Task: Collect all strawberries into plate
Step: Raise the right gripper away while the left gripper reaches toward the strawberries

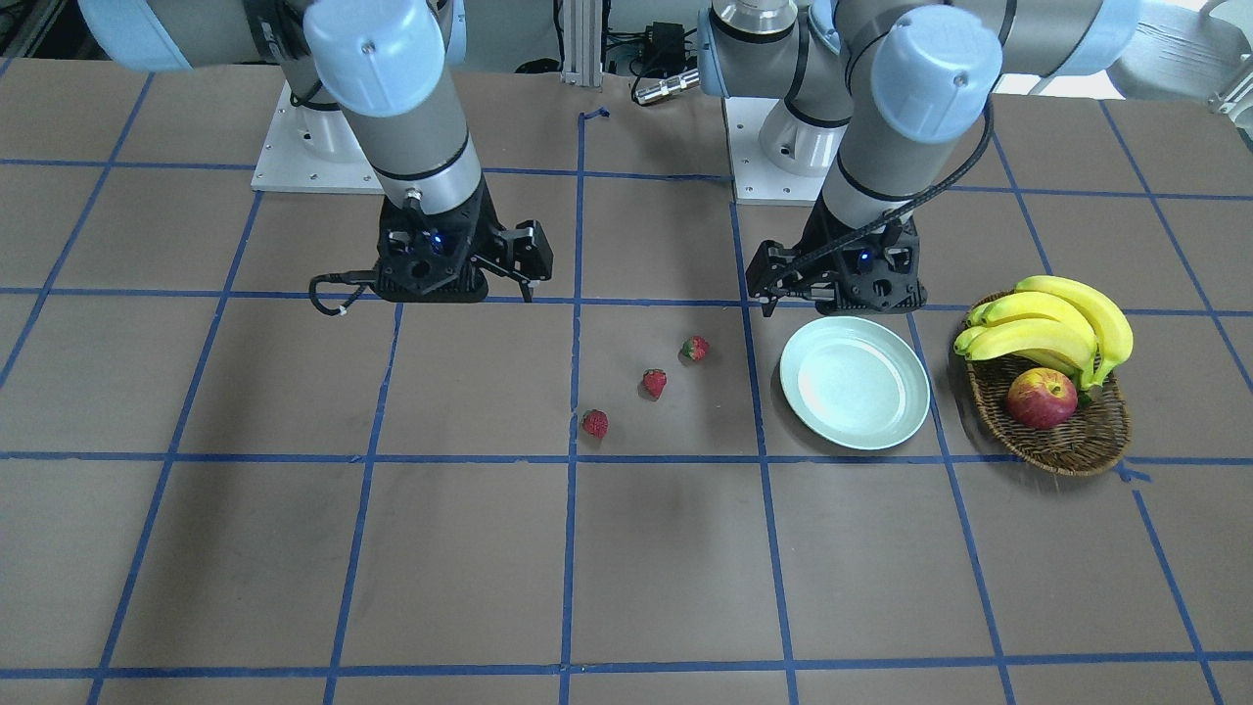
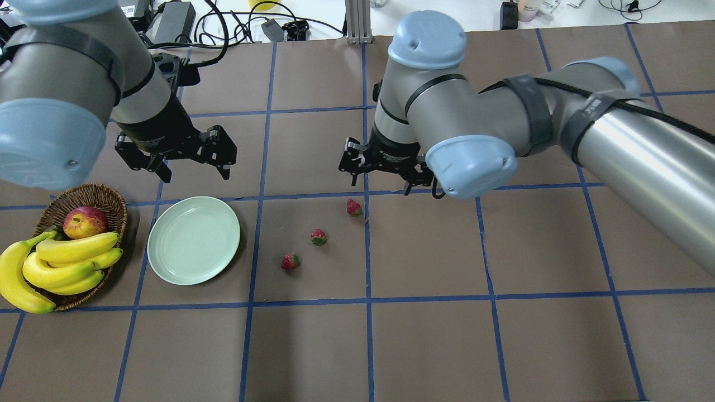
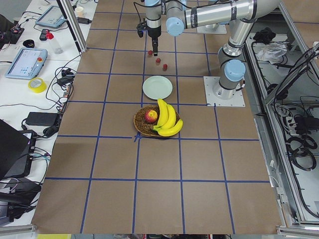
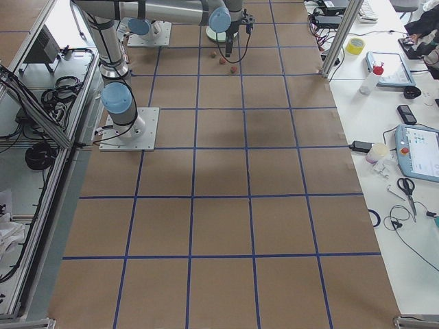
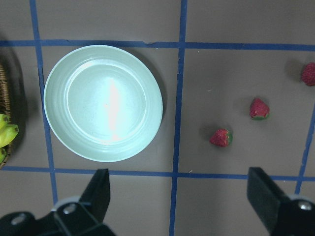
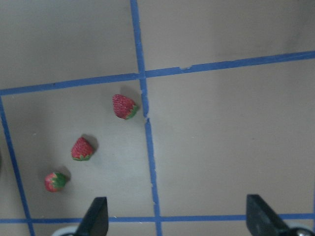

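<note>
Three strawberries lie in a slanted row on the brown table: one [image 2: 353,207] nearest my right gripper, a middle one [image 2: 318,237], and one [image 2: 290,261] closest to the plate. The pale mint-green plate [image 2: 194,240] sits bare to their left. My left gripper [image 2: 195,173] hovers open just beyond the plate's far rim, holding nothing. In the left wrist view its fingers [image 5: 98,191] frame the plate [image 5: 74,73] and all three berries. My right gripper [image 2: 381,185] hangs open above the table, just beyond the nearest berry. The right wrist view shows all three berries [image 6: 124,106] below it.
A brown wicker basket [image 2: 109,195] left of the plate holds a bunch of bananas [image 2: 61,268] and a red-yellow apple [image 2: 85,221]. Blue tape lines grid the table. The arm bases [image 1: 313,157] stand at the robot's edge. Cables and gear [image 2: 179,22] lie past the far edge.
</note>
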Robot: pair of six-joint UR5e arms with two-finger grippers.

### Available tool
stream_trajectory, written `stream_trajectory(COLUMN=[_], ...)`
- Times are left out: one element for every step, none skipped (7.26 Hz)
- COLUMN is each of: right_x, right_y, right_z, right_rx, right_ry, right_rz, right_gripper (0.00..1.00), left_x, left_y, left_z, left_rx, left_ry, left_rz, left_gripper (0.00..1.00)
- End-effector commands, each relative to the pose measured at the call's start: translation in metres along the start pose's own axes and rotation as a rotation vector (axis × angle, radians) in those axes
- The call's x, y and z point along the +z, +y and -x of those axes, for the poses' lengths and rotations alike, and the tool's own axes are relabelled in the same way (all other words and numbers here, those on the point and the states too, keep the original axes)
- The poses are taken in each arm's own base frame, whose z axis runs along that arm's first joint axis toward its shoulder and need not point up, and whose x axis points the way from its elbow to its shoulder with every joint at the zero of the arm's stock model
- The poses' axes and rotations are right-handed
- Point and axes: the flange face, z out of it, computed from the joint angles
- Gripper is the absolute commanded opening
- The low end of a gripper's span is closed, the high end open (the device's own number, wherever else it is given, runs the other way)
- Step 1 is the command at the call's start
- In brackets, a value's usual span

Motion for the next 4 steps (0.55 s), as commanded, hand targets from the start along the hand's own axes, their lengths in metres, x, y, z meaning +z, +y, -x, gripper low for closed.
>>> stream_trajectory(right_x=[-0.084, -0.105, -0.124, -0.125], right_y=[-0.002, 0.004, 0.021, 0.022], right_z=[-0.020, -0.019, -0.021, -0.023], right_rx=[-0.060, -0.068, -0.064, -0.063], right_ry=[0.097, 0.087, 0.084, 0.095], right_rz=[-0.141, -0.193, -0.224, -0.224], right_gripper=[1.00, 1.00, 1.00, 1.00], left_x=[0.058, 0.077, 0.100, 0.122], left_y=[0.018, 0.023, 0.030, 0.035], left_z=[-0.036, -0.044, -0.048, -0.048], left_rx=[0.070, 0.079, 0.078, 0.078], left_ry=[-0.005, 0.031, 0.077, 0.077], left_rz=[0.032, 0.056, 0.103, 0.112], left_gripper=[1.00, 1.00, 1.00, 1.00])
